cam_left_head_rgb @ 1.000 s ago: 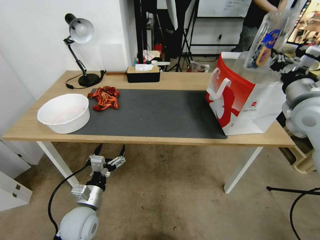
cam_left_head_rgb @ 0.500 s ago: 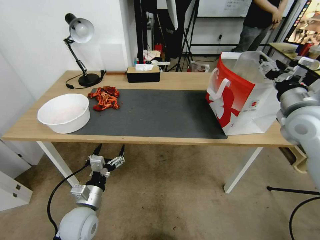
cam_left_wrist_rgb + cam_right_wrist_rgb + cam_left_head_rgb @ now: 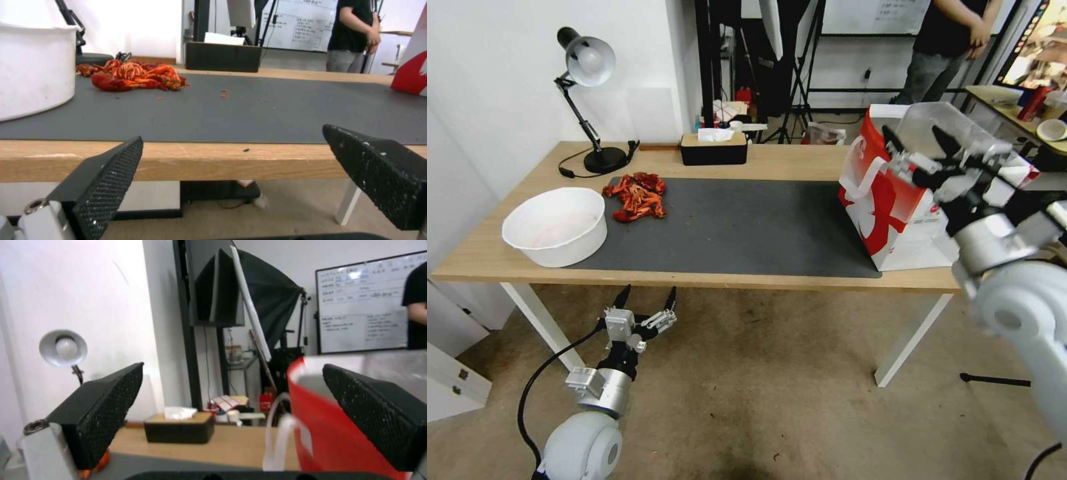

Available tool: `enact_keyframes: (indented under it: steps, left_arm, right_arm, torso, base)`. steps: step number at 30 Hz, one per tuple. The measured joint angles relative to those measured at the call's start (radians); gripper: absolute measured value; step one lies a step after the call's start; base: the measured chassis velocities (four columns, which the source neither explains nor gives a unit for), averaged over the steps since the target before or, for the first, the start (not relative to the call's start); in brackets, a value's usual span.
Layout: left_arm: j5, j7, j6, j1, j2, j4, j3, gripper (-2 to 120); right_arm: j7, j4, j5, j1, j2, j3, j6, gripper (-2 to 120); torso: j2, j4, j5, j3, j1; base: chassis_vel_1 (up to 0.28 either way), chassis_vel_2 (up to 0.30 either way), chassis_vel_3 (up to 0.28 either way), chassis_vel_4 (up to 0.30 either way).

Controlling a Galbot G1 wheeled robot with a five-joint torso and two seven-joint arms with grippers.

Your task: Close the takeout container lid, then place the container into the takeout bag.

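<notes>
Your takeout bag (image 3: pixel 894 213) stands upright on bench (image 3: pixel 760 157) right end, partly on dark mat (image 3: pixel 740 227). Right gripper (image 3: pixel 924 150) spread wide, empty, w/ bag just behind. Left gripper (image 3: pixel 644 303) wide open, empty, below bench front edge, over floor (image 3: pixel 774 400).

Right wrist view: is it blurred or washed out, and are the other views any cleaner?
Right wrist view: soft throughout, the takeout bag smeared at its rim, white wall bright. Head view: table sharp, straight edges bowed by the wide lens, right gripper slightly blurred near the bag. Left wrist view: left gripper pads crisp, white bowl pale, background mildly soft.
</notes>
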Motion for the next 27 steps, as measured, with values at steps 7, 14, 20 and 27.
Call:
enact_keyframes:
  steps: [7,14,20,27]
  left_arm:
    - [-0.008,0.001,-0.030,-0.003,-0.003,0.003,0.002,100]
    - [-0.004,-0.003,-0.036,-0.004,-0.005,0.011,0.003,100]
    - [-0.002,-0.007,-0.040,-0.001,-0.004,0.012,0.007,100]
    - [0.005,-0.007,-0.049,0.011,-0.005,0.012,0.015,100]
  right_arm:
    - [-0.049,0.000,-0.268,-0.293,0.156,0.021,0.146,100]
    - [-0.049,-0.063,-0.388,-0.437,0.253,0.007,0.245,100]
    - [-0.057,-0.143,-0.465,-0.488,0.325,-0.041,0.318,100]
    - [-0.062,-0.185,-0.480,-0.483,0.344,-0.073,0.343,100]
  torso:
    - [0.000,-0.0001,0.0001,0.000,0.000]
    - [0.000,-0.0001,0.0000,0.000,0.000]
    - [0.000,-0.0001,0.0002,0.000,0.000]
    - [0.000,0.0001,0.0002,0.000,0.000]
  base:
    - [0.000,0.000,0.000,0.000]
    - [0.000,0.000,0.000,0.000]
    - [0.000,0.000,0.000,0.000]
    - [0.000,0.000,0.000,0.000]
